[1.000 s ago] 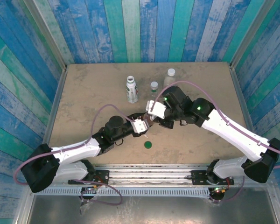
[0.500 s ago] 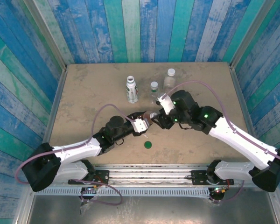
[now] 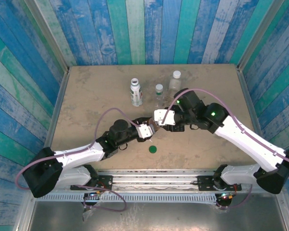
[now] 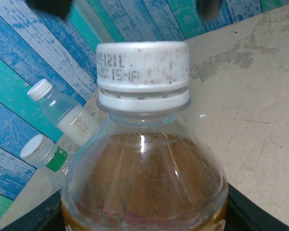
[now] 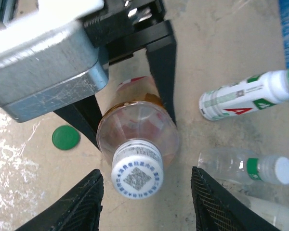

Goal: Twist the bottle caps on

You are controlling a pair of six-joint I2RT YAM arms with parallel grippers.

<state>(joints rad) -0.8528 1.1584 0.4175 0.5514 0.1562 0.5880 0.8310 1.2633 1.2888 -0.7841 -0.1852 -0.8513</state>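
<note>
Right gripper (image 5: pixel 146 179) open, mesh pads (image 5: pixel 82 204) either side of the white cap (image 4: pixel 142 60). There's a gap on both sides, no contact. My read: lined up to close and twist.

Left gripper (image 3: pixel 147 130) closed on the amber bottle (image 4: pixel 144 178). Its black fingers (image 5: pixel 159 72) clamp the body below the shoulder, presumably so the bottle can't spin while the cap is turned.

Cap sits on the neck and looks square; can't tell if it's tight.

Green cap (image 5: pixel 66 137) lies loose on the table (image 3: pixel 86 96), near the held bottle.

Three more bottles stand further back, apart from both arms: white-labelled bottle (image 3: pixel 136 91), small clear bottle (image 3: pixel 159 91), larger clear bottle (image 3: pixel 175 79). The two clear ones look capped white; the white-labelled one is open. The green one probably goes there.
</note>
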